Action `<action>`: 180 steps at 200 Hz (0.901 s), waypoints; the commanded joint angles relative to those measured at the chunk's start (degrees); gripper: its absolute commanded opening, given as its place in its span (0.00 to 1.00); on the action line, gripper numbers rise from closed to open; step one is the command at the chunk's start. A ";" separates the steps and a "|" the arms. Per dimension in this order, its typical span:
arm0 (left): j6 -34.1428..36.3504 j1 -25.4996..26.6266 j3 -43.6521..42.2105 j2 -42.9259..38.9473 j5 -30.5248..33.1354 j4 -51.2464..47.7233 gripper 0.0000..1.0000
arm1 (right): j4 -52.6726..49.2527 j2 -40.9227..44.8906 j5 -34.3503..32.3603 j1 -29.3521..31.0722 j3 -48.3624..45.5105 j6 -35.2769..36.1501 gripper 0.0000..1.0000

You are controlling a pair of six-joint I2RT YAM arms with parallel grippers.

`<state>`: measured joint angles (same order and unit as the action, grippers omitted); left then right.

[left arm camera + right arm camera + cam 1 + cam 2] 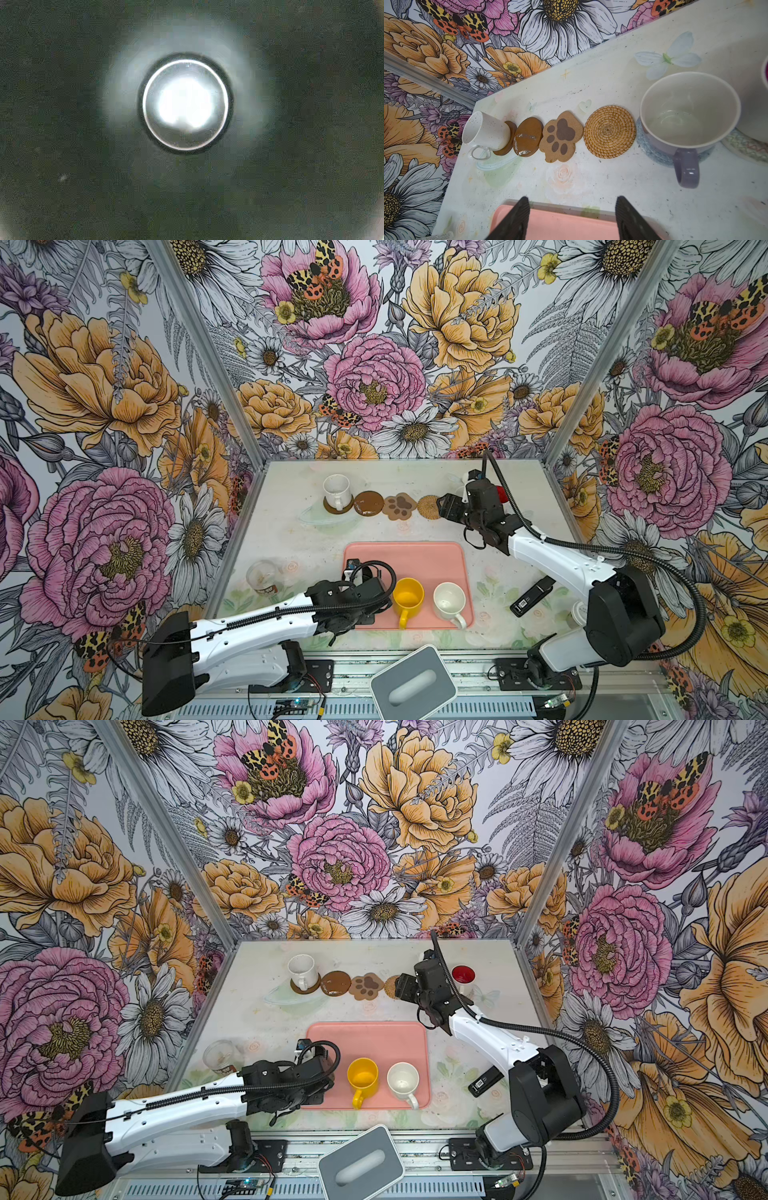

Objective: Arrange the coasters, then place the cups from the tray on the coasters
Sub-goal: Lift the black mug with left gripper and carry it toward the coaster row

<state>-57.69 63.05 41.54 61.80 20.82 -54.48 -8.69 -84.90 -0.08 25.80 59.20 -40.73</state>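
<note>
Nearest, over the front left part of the tray (415, 560), the left arm (249, 622) is bent low. The left gripper is hidden beneath its own wrist in both top views, so it cannot be told whether it is spread or pinching. Only a dark round hollow with a bright disc at its bottom is shown in the left wrist view; this is judged to be the inside of a black cup (62, 124).

Just beside the arm, the yellow cup (408, 597) and the cream-white cup (449, 600) are stood upright on the tray, with their handles turned toward the near edge.

Beyond the far rim, three coasters are left bare on the counter (291, 531): the brown disc (368, 502), the paw-print coaster (400, 506) and the rattan coaster (428, 507). The brown disc lies almost straight ahead of the left arm, which is judged the nearer arm for it. At the row's right end, the right gripper (572, 198) is held spread and empty near the lavender cup (685, 124).
</note>
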 commanded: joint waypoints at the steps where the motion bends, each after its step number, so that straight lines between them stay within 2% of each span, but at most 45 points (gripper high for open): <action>1: 4.54 -2.68 4.05 0.49 4.72 2.75 0.00 | 0.95 0.31 0.73 -0.45 1.45 0.04 0.67; 45: 14.42 -11.09 8.22 3.28 1.93 6.13 0.00 | 1.00 0.36 1.13 -0.70 1.30 0.04 0.68; 105: 24.87 -22.69 15.82 10.90 -1.23 17.59 0.00 | 1.04 -0.09 2.01 -1.09 1.45 0.09 0.68; 180: 31.57 -29.52 29.20 26.06 -5.61 20.22 0.00 | 1.04 1.88 2.49 -3.09 -0.54 0.27 0.68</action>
<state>-29.52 35.48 66.57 85.34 16.69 -39.64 -8.67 -84.86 2.00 23.75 59.20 -40.71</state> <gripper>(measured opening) 0.180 0.676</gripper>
